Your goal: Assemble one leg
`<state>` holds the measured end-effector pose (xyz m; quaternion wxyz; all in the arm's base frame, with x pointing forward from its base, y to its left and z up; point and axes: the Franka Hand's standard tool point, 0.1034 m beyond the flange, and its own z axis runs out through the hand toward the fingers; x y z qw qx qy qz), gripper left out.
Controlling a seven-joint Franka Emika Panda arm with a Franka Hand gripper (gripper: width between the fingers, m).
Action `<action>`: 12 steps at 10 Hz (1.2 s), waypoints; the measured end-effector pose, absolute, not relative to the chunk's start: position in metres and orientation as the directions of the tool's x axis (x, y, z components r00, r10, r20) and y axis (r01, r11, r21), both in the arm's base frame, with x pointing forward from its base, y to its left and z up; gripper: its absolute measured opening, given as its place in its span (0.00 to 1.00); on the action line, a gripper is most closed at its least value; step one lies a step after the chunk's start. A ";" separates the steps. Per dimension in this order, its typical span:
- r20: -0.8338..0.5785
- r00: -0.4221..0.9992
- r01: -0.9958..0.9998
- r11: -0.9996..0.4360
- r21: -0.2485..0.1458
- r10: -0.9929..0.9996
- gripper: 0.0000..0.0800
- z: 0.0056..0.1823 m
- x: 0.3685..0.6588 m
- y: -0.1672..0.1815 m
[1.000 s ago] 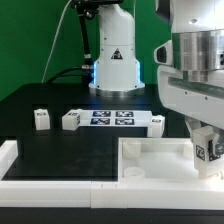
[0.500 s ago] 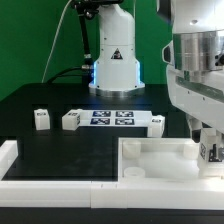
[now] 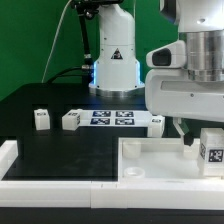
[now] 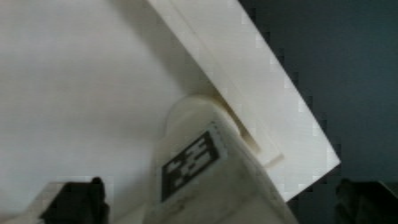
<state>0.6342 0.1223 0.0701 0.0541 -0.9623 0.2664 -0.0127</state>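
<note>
Leg [image 3: 211, 151] sits by the counter's front edge. Gripper [image 4: 222, 200] is still down, holding it; we reckon it's seated.

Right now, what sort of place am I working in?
Probably a robotics lab test bench: a black table, a plain green backdrop, and a marker board lying flat on the table.

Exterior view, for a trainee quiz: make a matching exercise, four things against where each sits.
Things:
1 marker board
2 tray part
3 arm base
4 leftmost leg

Places:
A at the back of the black table, centre
B front, toward the exterior view's right
C on the table, far toward the exterior view's left
D flat on the table, centre

Pairs: 1-D, 2-B, 3-A, 4-C
</note>
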 end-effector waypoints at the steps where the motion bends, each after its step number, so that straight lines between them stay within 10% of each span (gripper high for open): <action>1: 0.004 0.897 -0.438 -0.892 -0.110 -0.441 0.81 0.071 0.635 0.124; 7: 0.060 0.995 0.083 -0.994 -0.065 0.079 0.80 0.071 0.636 0.116; 10: 0.059 0.996 0.065 -0.996 -0.066 0.061 0.36 0.071 0.636 0.116; 12: 0.058 0.997 0.045 -0.997 -0.067 0.041 0.36 0.071 0.636 0.115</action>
